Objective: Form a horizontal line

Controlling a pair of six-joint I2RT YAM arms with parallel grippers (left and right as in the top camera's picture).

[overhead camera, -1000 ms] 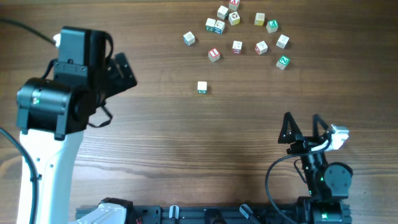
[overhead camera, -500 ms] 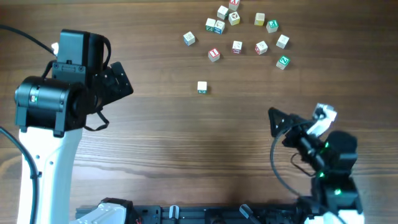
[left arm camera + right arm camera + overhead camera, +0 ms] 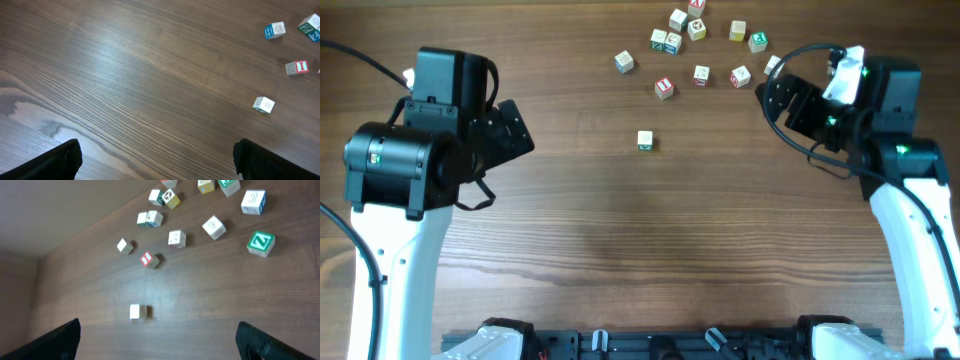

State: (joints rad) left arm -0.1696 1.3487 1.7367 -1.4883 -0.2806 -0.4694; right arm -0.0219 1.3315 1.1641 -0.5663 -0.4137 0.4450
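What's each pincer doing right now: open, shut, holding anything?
Left pincer: open, holding nothing.
Right pincer: open, holding nothing.

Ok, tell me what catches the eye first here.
A loose scatter of letter cubes at the top of the overhead view, right of centre, draws the eye. One lone cube sits apart from it, nearer the middle. The left arm and right arm flank the wooden table, with the left tool and right tool open and empty.
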